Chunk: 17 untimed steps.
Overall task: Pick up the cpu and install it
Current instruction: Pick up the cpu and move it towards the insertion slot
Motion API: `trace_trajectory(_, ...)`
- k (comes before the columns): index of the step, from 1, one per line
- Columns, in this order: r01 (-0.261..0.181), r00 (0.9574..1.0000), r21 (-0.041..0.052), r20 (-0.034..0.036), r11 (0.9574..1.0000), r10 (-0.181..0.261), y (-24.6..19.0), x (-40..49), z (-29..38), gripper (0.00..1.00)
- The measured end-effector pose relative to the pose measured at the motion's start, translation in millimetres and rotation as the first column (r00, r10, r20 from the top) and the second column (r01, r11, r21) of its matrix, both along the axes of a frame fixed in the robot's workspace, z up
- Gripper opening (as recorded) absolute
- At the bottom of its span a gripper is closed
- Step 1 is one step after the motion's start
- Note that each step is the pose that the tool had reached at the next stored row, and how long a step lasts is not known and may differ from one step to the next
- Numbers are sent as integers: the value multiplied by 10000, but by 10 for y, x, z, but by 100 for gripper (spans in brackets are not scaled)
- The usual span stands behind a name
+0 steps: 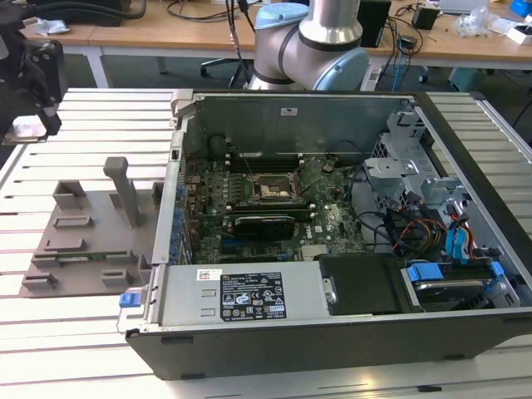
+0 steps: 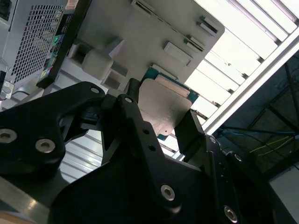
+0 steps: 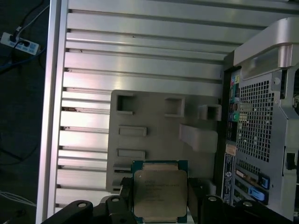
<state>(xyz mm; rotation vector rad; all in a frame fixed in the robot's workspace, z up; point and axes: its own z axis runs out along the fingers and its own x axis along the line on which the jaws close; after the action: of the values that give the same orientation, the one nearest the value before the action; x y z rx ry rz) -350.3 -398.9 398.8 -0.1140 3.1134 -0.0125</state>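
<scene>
The gripper (image 3: 159,195) has the cpu (image 3: 160,184) pinched by two opposite edges, fingers (image 2: 135,109) closed to the chip's width, silver lid showing in the first wrist view. The grey fixture tray (image 3: 154,121) lies beneath it, apart from the chip. To carry this well, I'd say: chip level, squeeze firm but gentle.

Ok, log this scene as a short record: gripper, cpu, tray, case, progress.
gripper: shut on the cpu at two opposite edges
cpu: metal top toward the first wrist camera, lifted clear of the fixture tray
fixture tray: grey, on the slatted table, at the exterior view's left of the computer case
computer case: lying open, motherboard exposed
progress: cpu picked up, not yet installed
</scene>
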Motion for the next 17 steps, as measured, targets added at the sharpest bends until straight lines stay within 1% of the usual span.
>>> trace_trajectory(2, 0, 10000, 0, 0, 10000, 0, 0, 31, 0, 55)
trace_trajectory(3, 0, 10000, 0, -1, 10000, 0, 0, 67, 0, 55)
trace_trajectory(5, -1, 10000, 0, 1, 10000, 1, 0, 176, 0, 55)
trace_trajectory(9, 0, 10000, 0, 0, 10000, 0, 0, 264, 0, 55)
trace_trajectory(11, 0, 10000, 0, 0, 10000, 0, 0, 334, 0, 55)
trace_trajectory(17, -1, 10000, 0, 0, 10000, 1, 0, 442, 0, 55)
